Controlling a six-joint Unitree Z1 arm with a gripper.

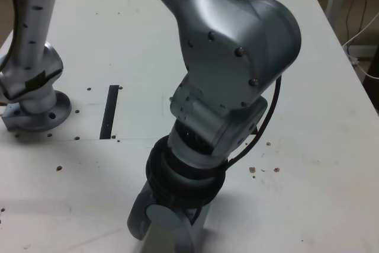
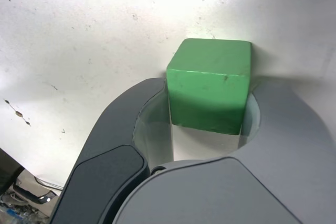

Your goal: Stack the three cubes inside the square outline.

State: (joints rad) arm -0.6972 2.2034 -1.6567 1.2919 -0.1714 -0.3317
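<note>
1. The green cube [image 2: 210, 85] is matte, with faint scuffs on its faces, and sits on the white table [image 2: 79, 40] between the two jaws.
2. The gripper [image 2: 207, 114] pinches the green cube, both jaws pressed against its sides.
3. In the exterior view the arm's wrist [image 1: 231, 81] hides the cube; a black tape strip [image 1: 110, 111] lies well apart, near the arm's base [image 1: 37, 111].

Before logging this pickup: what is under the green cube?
The green cube sits between the gripper fingers on the white table. Its underside is covered, so nothing beneath can be seen.
</note>
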